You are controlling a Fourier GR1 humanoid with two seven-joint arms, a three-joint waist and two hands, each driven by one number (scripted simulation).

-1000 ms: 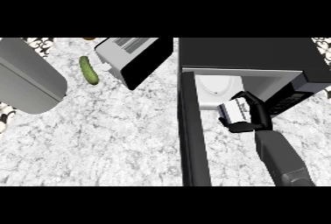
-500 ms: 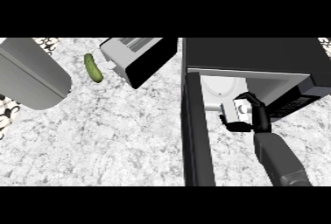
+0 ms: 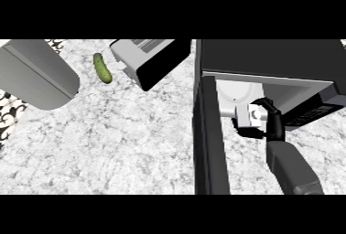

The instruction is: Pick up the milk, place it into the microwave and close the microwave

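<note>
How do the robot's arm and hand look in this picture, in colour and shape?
Only one arm shows. Its forearm is grey, smooth and rounded, widening toward the lower edge. The right hand is black, with slim jointed fingers. No cables, markings or sleeves are visible. The left hand is out of view.

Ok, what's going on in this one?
The right hand is curled round the milk and holds it at the open front of the microwave. The microwave door stands wide open. A cucumber and a toaster sit untouched on the counter. The left hand is out of view.
</note>
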